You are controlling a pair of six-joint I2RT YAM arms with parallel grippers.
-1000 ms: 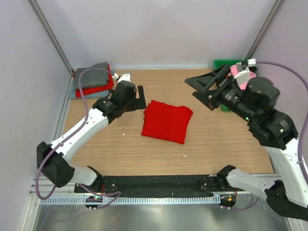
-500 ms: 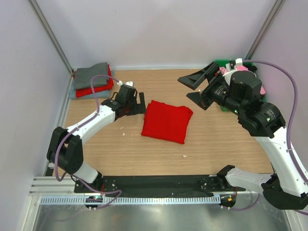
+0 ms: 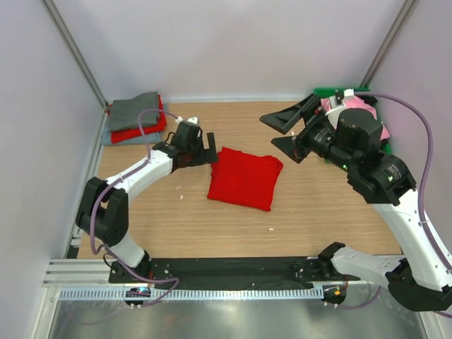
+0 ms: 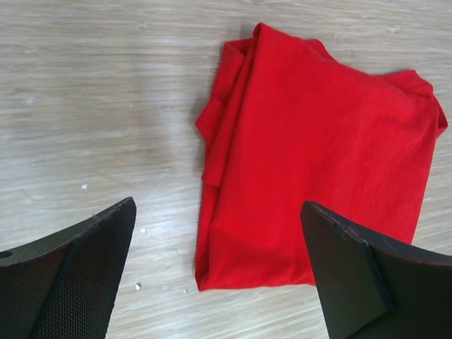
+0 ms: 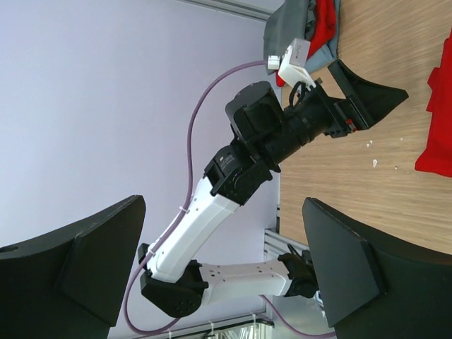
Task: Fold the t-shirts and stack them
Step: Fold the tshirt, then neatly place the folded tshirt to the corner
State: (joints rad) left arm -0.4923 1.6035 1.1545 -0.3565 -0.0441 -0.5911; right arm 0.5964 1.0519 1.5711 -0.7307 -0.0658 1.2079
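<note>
The bright red t-shirt (image 3: 245, 178) lies folded in a rough square at the middle of the table (image 3: 318, 205). The left pincer (image 3: 206, 150) hangs just beside its far-left corner, fingers spread wide and holding nothing. The right pincer (image 3: 268, 131) is raised to the right of the shirt, pointing left, also spread and empty. In the far-left corner sits a stack of 3 folded t-shirts (image 3: 135, 119): grey on top, then red, then blue-grey. At far right, pink cloth (image 3: 330, 106) shows in a green bin (image 3: 326, 92).
</note>
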